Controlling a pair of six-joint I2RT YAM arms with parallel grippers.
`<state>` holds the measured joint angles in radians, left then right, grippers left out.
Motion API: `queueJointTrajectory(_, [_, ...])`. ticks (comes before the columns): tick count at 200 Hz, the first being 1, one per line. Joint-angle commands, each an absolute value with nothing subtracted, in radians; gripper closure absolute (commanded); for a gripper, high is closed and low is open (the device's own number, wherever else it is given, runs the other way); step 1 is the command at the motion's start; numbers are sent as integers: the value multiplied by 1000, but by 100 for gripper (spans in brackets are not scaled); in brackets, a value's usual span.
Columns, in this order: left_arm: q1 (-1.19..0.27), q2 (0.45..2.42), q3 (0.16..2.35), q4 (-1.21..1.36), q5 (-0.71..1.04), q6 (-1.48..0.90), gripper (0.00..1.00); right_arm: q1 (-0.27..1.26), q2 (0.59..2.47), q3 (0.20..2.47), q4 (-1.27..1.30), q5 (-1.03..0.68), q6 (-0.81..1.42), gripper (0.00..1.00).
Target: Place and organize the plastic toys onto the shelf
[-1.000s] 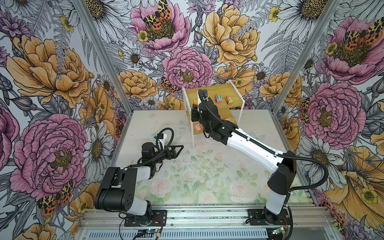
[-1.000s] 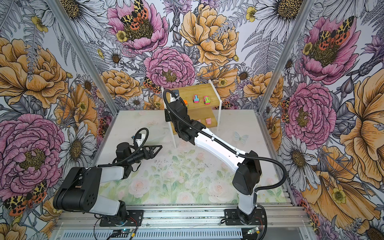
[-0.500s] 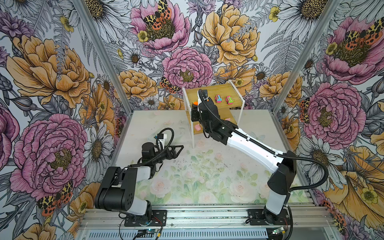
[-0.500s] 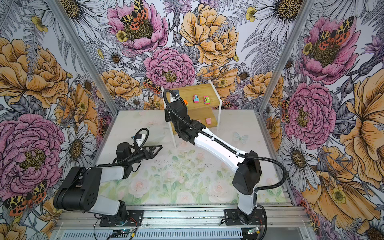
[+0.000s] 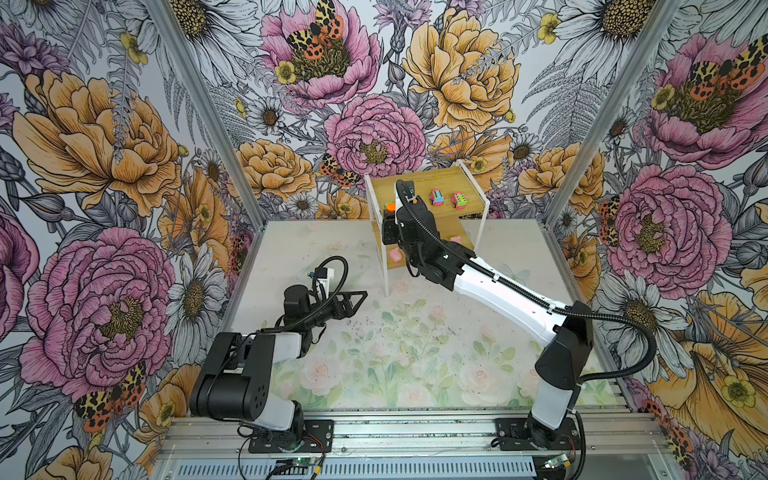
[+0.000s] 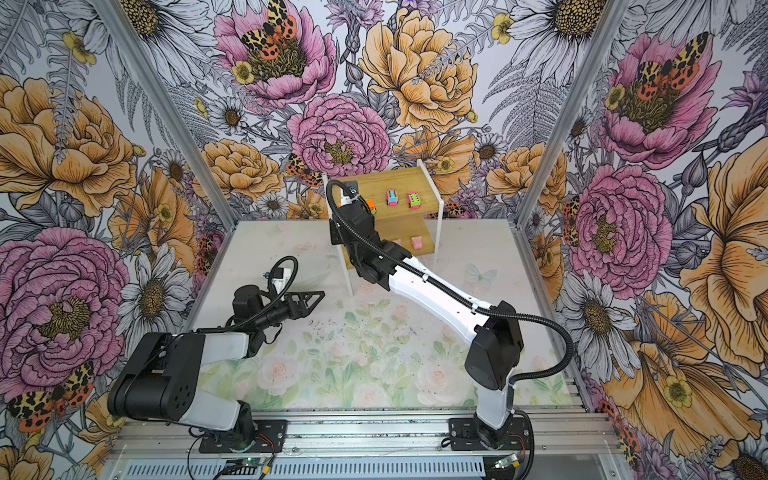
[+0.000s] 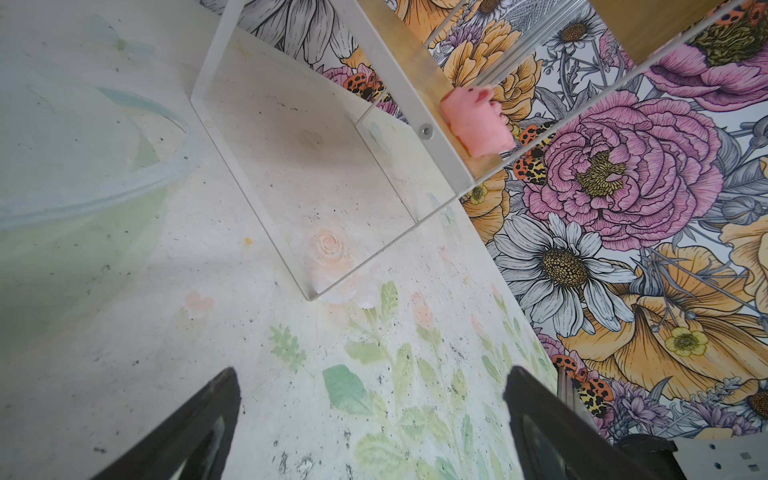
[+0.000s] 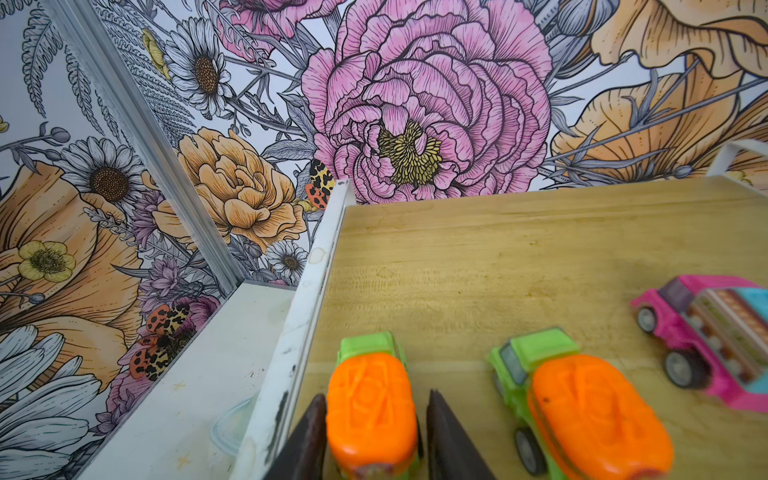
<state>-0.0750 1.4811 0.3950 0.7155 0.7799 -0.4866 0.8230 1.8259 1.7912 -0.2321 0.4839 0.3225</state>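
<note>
Right gripper (image 8: 376,397) is released; an orange-and-green car (image 8: 372,415) is straddled by its jaws, set at the edge of the shelf (image 8: 498,249) top board; second orange car (image 8: 594,415) just beside; pink car (image 8: 715,345) further along; left gripper (image 7: 372,374) well apart, spread empty above the surface (image 7: 124,311).

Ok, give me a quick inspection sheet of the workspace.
Surface: floral-print table, dark specks.
Job's things: two orange-and-green cars and two pink cars on the shelf, upper board; pigs on the lower board, partly hidden.
Clutter: maybe a clear dish beside the shelf; unsure.
Grippers: right gripper straddles the end orange-and-green car, slight gap; left gripper open, empty, above the table.
Cables: black hoses along both arms, unsnagged.
Surroundings: floral walls, aluminium posts.
</note>
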Motion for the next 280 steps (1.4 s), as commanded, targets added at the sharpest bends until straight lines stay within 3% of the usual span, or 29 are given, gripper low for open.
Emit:
queueJointTrajectory(1, [-80, 1486, 416, 748, 802, -458, 1, 819, 1772, 1760, -235, 461, 337, 58])
queueJointTrajectory(81, [-81, 1488, 417, 748, 803, -459, 1, 837, 1645, 1631, -235, 415, 344, 52])
queueJointTrajectory(135, [-81, 1488, 417, 746, 799, -459, 1, 839, 1436, 1429, -244, 242, 306, 49])
queueJointTrajectory(171, [-80, 1482, 422, 733, 792, -459, 1, 799, 1189, 1251, -299, 382, 149, 46])
queueJointTrajectory(222, [-81, 1383, 455, 622, 669, -427, 1, 404, 838, 960, -304, 319, 9, 39])
queueJointTrajectory(246, [-82, 1301, 518, 436, 519, -341, 1, 227, 807, 849, -285, 217, 15, 39])
queueJointTrajectory(280, [-71, 1196, 585, 253, 330, -184, 1, 143, 831, 589, -13, 161, -60, 39])
